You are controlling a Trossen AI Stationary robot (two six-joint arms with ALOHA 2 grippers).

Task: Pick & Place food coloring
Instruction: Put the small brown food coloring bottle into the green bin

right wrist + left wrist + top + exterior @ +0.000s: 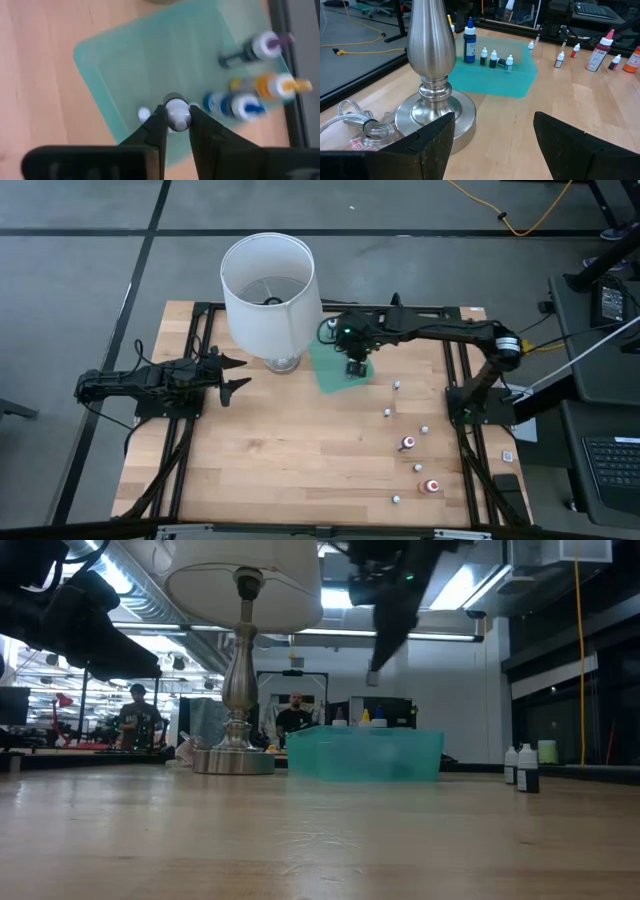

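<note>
My right gripper (354, 368) hangs above the translucent green tray (338, 370) beside the lamp, shut on one tiny white-capped food coloring bottle (177, 112). Several more bottles lie or stand in the tray (250, 47), (492, 58). Others stand loose on the table's right half (407, 443), (431, 486). My left gripper (235, 376) waits open at the table's left, level with the lamp's foot (432, 107), touching nothing. My right gripper pinches the small bottle at its white cap end (176, 119) between its two fingertips (159, 120). The fingers come from above, slanting down. The bottle is lifted well clear of the tray (372, 678); its lower part is hidden behind the cap.
A tall lamp with a big white shade (268, 290) and silver stem (240, 660) stands right next to the tray's left side. Its cord (355, 120) lies coiled by the foot. Bare wood fills the left and middle of the table's near half (290, 470).
</note>
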